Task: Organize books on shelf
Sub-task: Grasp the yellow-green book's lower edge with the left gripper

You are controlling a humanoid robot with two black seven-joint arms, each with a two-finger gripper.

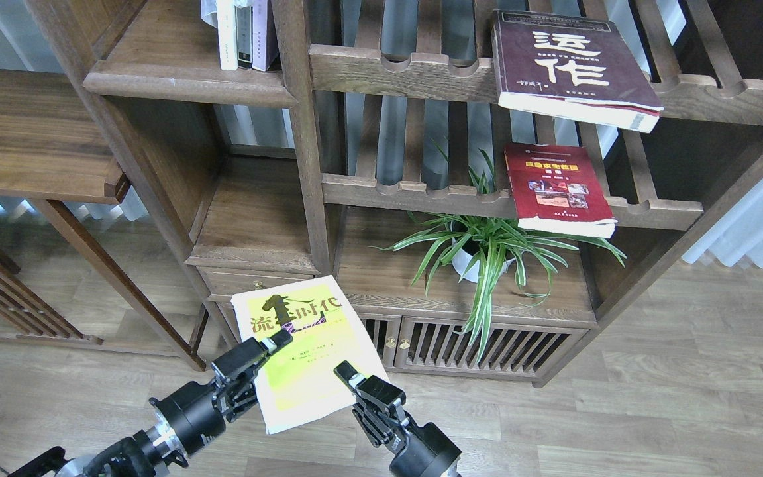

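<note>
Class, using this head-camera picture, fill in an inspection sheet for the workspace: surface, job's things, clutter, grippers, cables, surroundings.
Surface: solid wooden shelf, three thin upright books at its right end.
Job's things: yellow-green book held over the floor; maroon book and red book flat on slatted racks.
Clutter: potted plant on the cabinet top.
Grippers: right gripper shut on the yellow-green book's lower edge; left gripper at its left edge, grip unclear.
Cables: thin dark one on the floor at bottom left.
Surroundings: wood floor, white curtain.

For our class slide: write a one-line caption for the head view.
Both hands, right and left, at the yellow-green book before the wooden bookcase.
</note>
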